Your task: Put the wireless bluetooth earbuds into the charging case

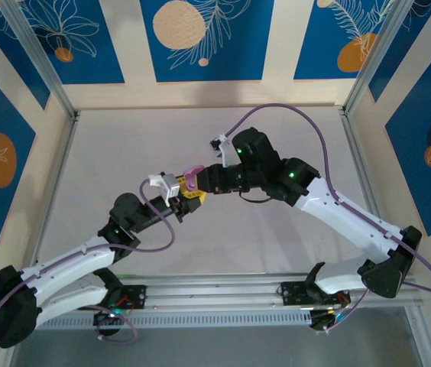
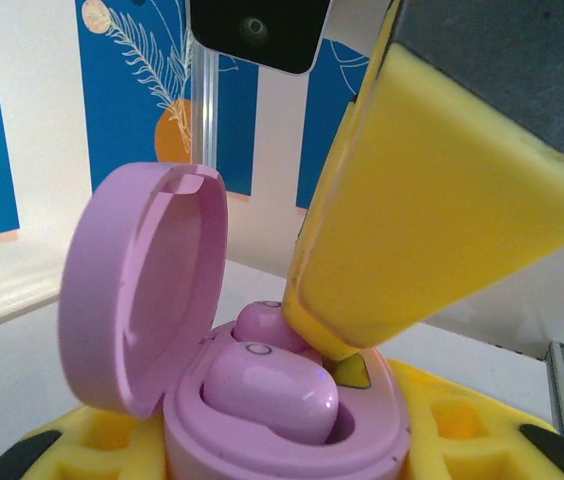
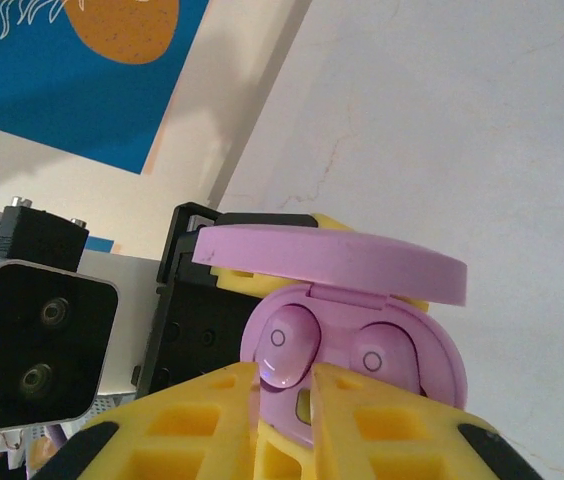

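Seating step, likely final press. Holding case (image 1: 193, 178), lid (image 3: 332, 262) open at 12 o'clock, at centre of top view with left gripper (image 1: 180, 197). Pressing part-open right gripper (image 3: 287, 375) against bud (image 3: 284, 345); noting second bud (image 3: 377, 357) seated at its 3 o'clock. Next, probably: pushing flush, backing off gently, closing lid.

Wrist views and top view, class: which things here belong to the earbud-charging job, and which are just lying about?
Belong to the job:
- pink case, lid open
- first pink earbud and second pink earbud, both in the case
- left tool, gripping the case
- right tool, part open, tips at the earbuds

Just there:
- table
- purple cable
- blue patterned walls
- metal rail
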You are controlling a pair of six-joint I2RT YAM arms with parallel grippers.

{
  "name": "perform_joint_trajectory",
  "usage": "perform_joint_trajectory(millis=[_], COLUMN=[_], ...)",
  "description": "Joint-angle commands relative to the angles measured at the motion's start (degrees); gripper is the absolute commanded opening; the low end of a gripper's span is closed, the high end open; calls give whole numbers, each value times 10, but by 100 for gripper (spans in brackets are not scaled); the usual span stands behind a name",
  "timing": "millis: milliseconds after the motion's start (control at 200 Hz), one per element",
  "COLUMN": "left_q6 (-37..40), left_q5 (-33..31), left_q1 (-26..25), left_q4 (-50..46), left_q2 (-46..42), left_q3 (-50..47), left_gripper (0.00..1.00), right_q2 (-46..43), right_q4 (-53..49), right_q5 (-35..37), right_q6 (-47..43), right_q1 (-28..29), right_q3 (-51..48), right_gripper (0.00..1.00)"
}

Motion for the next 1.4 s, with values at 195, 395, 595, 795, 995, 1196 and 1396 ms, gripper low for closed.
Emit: perform_joint_trajectory(millis=[195, 395, 595, 795, 995, 1196, 1396], left_q6=[7, 18, 41, 47, 46, 46, 43], left_q5=[12, 17, 82, 124, 132, 133, 126], left_q1=[-5, -5, -5, -12, -20, -22, -24], left_q4=[17, 22, 15, 14, 4, 5, 6], left_q2=[-9, -12, -4, 12, 25, 31, 33], left_q3=[3, -2, 5, 19, 32, 39, 44], left_gripper=[25, 24, 24, 24, 24, 24, 24], right_q2=[-22, -107, -183, -187, -144, -90, -72], right_q4=[34, 74, 75, 71, 74, 71, 70], right_q5=[-26, 23, 77, -12, -79, -133, -152], right_q6=[-6, -30, 21, 73, 82, 84, 88], right_q1=[-1, -4, -50, -114, -121, -122, -121], right_q3=[11, -42, -105, -122, -101, -70, -66], right_gripper=[24, 30, 49, 58, 60, 61, 61])
